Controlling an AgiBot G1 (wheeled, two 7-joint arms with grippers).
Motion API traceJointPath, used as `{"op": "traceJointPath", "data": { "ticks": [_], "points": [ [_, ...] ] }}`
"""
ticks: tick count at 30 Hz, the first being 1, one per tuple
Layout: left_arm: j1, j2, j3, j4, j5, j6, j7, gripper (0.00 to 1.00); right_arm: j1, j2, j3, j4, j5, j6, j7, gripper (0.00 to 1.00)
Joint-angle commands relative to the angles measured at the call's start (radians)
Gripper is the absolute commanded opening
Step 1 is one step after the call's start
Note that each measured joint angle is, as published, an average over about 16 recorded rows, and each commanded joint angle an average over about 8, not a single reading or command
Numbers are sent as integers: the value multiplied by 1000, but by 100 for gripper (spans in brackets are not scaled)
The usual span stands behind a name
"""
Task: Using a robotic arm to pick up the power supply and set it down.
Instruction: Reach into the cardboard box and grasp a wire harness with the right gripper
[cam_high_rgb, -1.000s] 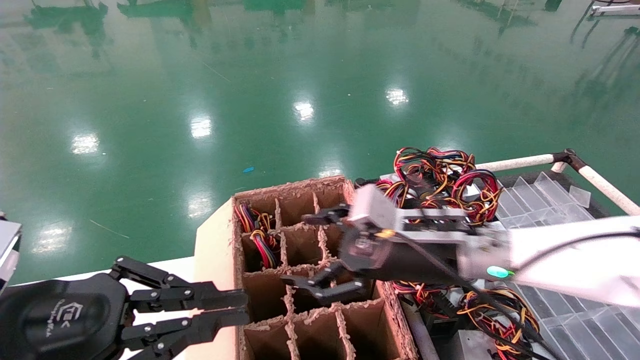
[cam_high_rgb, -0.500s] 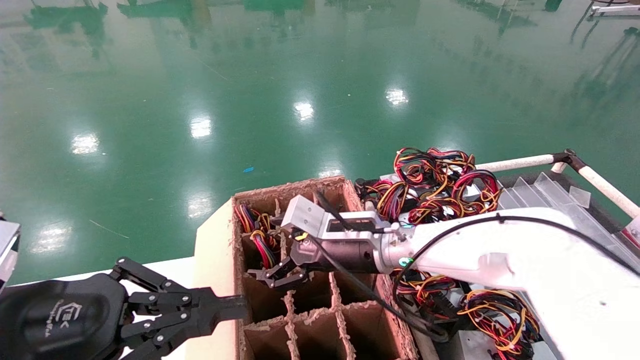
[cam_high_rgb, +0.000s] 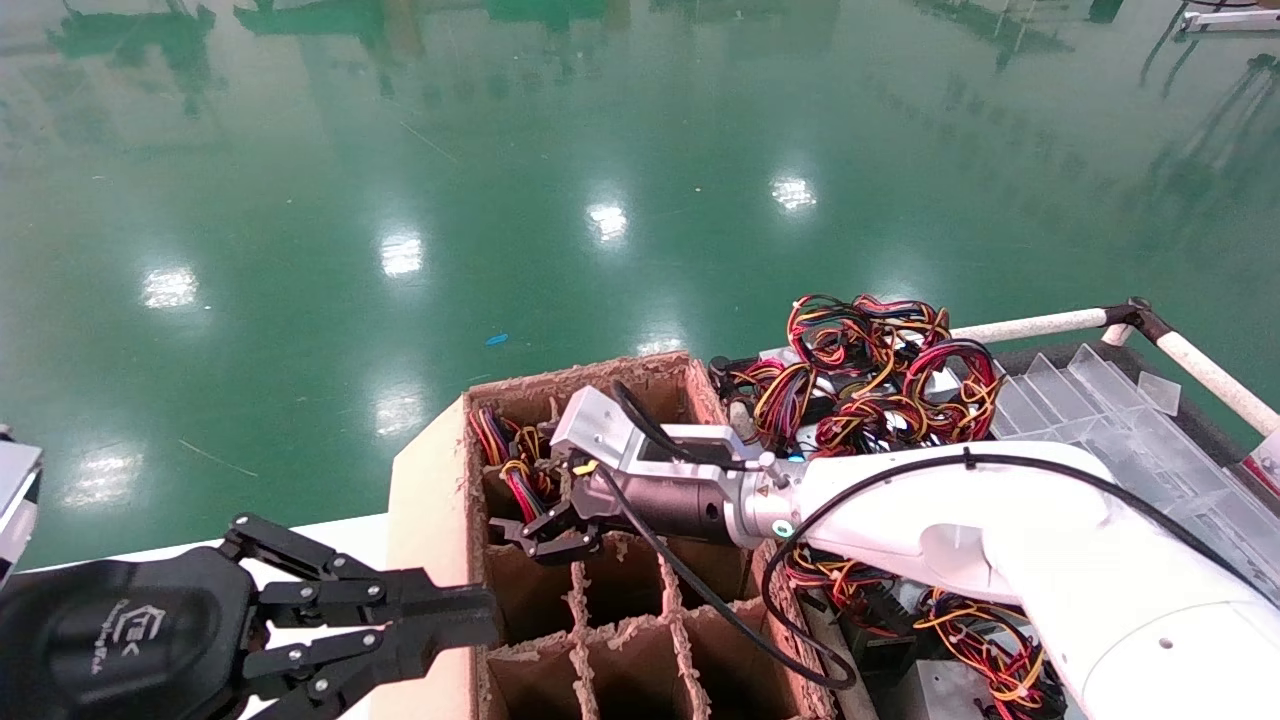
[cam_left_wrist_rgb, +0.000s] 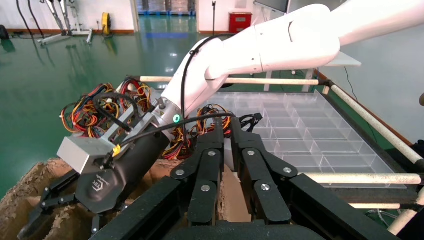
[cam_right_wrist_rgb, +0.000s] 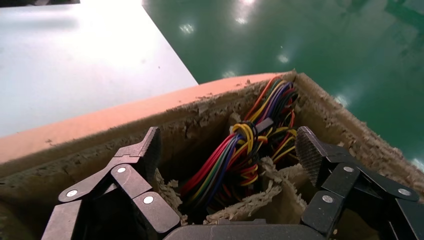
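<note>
Power supplies with red, yellow, orange and black wires (cam_high_rgb: 880, 370) lie heaped to the right of a cardboard box (cam_high_rgb: 580, 375). One silver-grey casing (cam_high_rgb: 935, 690) shows at the bottom right. My right gripper (cam_high_rgb: 520, 540) hangs open over the box's far-left cells and holds nothing. In the right wrist view its fingers (cam_right_wrist_rgb: 229, 142) straddle a wire bundle (cam_right_wrist_rgb: 235, 160) with red, green, blue, purple and yellow strands, which stands in a cell. My left gripper (cam_high_rgb: 488, 615) is at the box's left wall, and cardboard (cam_left_wrist_rgb: 225, 170) shows between its narrow fingers (cam_left_wrist_rgb: 225, 122).
Ragged dividers (cam_high_rgb: 575, 590) split the box into several cells, most of them empty. A clear plastic compartment tray (cam_high_rgb: 1120, 410) lies at the right inside white rails (cam_high_rgb: 1030, 325). A white table (cam_right_wrist_rgb: 75, 65) sits to the left of the box. Green floor lies beyond.
My right gripper has swung left across the box, from its middle cells to the far-left cells, and dropped lower. It is still open and empty. The left gripper has stayed at the box wall.
</note>
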Motion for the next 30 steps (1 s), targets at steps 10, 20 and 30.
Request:
{"op": "traceJointPath", "data": {
  "ticks": [10, 20, 30],
  "points": [
    [0, 0, 0, 0, 0, 0, 0, 100, -11, 0, -135, 39, 76, 92, 59, 0],
    [0, 0, 0, 0, 0, 0, 0, 100, -12, 2, -230, 52, 148, 157, 79, 0],
    [0, 0, 0, 0, 0, 0, 0, 100, -20, 2, -305, 68, 215, 257, 104, 0]
  ]
}}
